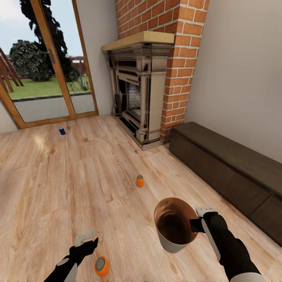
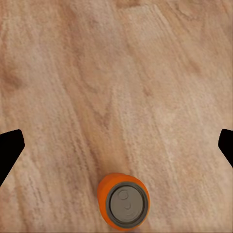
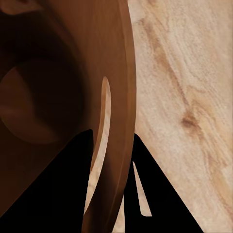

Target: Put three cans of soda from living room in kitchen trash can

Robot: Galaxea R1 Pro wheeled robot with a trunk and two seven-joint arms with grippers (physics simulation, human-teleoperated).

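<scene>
Room: living room, light wood floor (image 1: 58, 176), brick fireplace (image 1: 141, 94), glass doors (image 1: 43, 62), low dark bench (image 1: 231, 172) along the wall.
Left gripper (image 1: 87, 240): jaws wide apart, empty, hovering over the nearest orange can (image 1: 102, 266); can upright on the floor, just beside the fingers, not yet gripped.
Right gripper (image 1: 200, 221): clamped on the rim of the trash can (image 1: 174, 225), one finger inside, one outside; bin held off the floor, tilted, mouth up.
Bin contents: dark brown interior, seemingly empty.
Second orange can (image 1: 140, 180): upright mid-floor, between bin and fireplace.
Blue can (image 1: 62, 131): far off, near the glass doors.
Progress: early by the look of it; all three cans on the floor, none binned, kitchen trip left.
</scene>
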